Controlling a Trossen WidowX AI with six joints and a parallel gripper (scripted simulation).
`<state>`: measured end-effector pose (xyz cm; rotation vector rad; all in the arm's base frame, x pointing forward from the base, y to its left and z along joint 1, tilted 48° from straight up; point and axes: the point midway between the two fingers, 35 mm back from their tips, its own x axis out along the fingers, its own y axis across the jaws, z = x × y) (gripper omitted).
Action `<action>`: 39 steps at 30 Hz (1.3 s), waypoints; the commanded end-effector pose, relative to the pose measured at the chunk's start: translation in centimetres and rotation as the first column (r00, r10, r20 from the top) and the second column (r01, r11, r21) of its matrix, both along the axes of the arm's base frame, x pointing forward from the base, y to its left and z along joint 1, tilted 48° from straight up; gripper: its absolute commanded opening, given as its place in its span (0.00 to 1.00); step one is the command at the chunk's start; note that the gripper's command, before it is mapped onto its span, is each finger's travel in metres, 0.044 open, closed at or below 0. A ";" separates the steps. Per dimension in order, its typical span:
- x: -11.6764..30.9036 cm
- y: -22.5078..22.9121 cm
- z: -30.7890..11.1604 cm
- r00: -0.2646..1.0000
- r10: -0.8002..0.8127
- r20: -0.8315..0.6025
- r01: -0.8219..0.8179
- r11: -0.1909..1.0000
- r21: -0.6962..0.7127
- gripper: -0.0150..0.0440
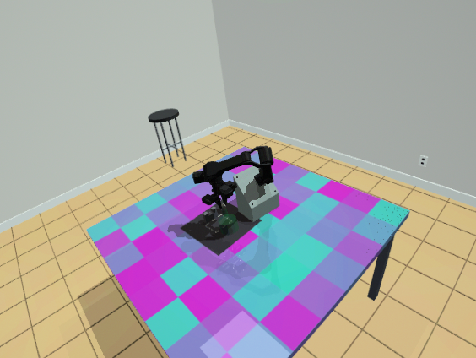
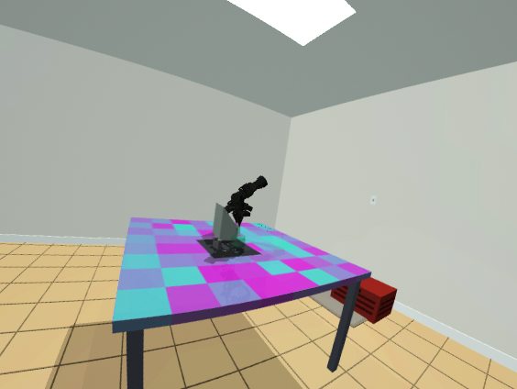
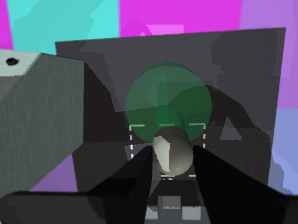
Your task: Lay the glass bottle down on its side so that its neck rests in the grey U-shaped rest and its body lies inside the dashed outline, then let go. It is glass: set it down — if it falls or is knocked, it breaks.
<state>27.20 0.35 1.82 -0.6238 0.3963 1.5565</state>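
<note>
Right, the green bottle [image 1: 229, 222] [image 2: 240, 239] [image 3: 167, 90] stands roughly upright on the dark mat [image 1: 219, 248] [image 2: 249, 251] [image 3: 240, 60], its capped neck grasped by the gripper [image 1: 223, 208] [image 2: 238, 225] [image 3: 172, 151] from above. Beyond lie the dashed outline [image 3: 205, 131], then the grey rest [image 1: 208, 214] [image 2: 215, 243] [image 3: 171, 201]; the long axis must probably tip that way, neck leading.

Your arm [image 1: 229, 164] [image 2: 245, 190] is black all over, its links slim between chunky, rounded joint housings. Toward its end you have a black gripper [image 1: 223, 205] [image 2: 238, 225] [image 3: 172, 151], with dark fingers that taper to narrow ends in your wrist view.
</note>
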 end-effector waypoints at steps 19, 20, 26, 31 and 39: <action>0.4 -2.0 -1.8 1.000 -0.001 -0.006 0.002 1.000 0.024 0.43; 0.4 -2.0 -1.9 1.000 -0.002 -0.007 0.002 1.000 0.026 0.43; 0.5 -2.5 -2.4 1.000 -0.004 -0.010 0.004 0.999 0.036 0.43; 0.6 -2.8 -2.8 1.000 -0.006 -0.012 0.006 0.999 0.044 0.43; 0.8 -3.4 -3.6 1.000 -0.011 -0.016 0.012 0.998 0.056 0.43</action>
